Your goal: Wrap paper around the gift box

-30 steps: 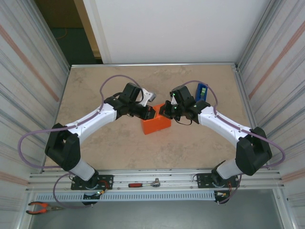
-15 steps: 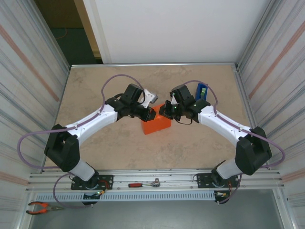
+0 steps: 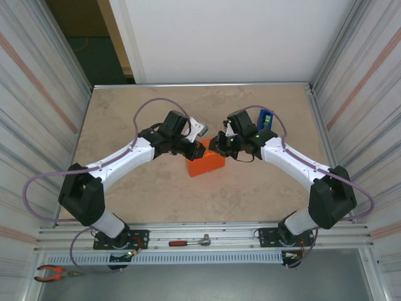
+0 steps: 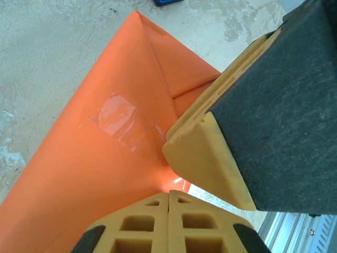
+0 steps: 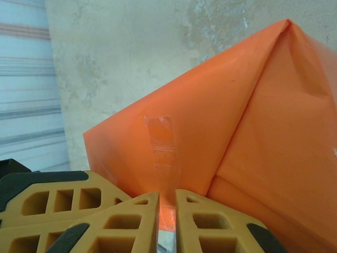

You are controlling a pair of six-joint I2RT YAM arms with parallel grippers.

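Your left tool (image 4: pixel 168 196) has its pads together, tips right at the paper (image 4: pixel 95 174); can't tell if a fold is nipped btw them. Just to its right, nearly touching, sits a finger of the right tool (image 5: pixel 167 199). That one's pads are almost together too, w/ a thin slit where orange shows. Can't tell if it's clamped on a fold or only pressing.

The paper is folded round the gift box, which is hidden under it, directly ahead of both tools. Past the left tips there's a clear tape patch (image 4: pixel 124 124) over a seam; past the right tips, a tape strip (image 5: pixel 162 147) runs up the face. Beyond those the end flap (image 4: pixel 145 37) rises to a point, then bare worktop (image 4: pixel 47 47), w/ a blue item (image 3: pixel 264 119) well behind the right tool.

Risks, imo:
- The tools are v. close, so any sideways move could knock them together.
- The paper's thin. Pull w/ pads shut on it and it may tear or peel the tape.
- Push down off-centre and the parcel could skid.
- No tape visible at the flap's point, so it could spring open if you let go early.
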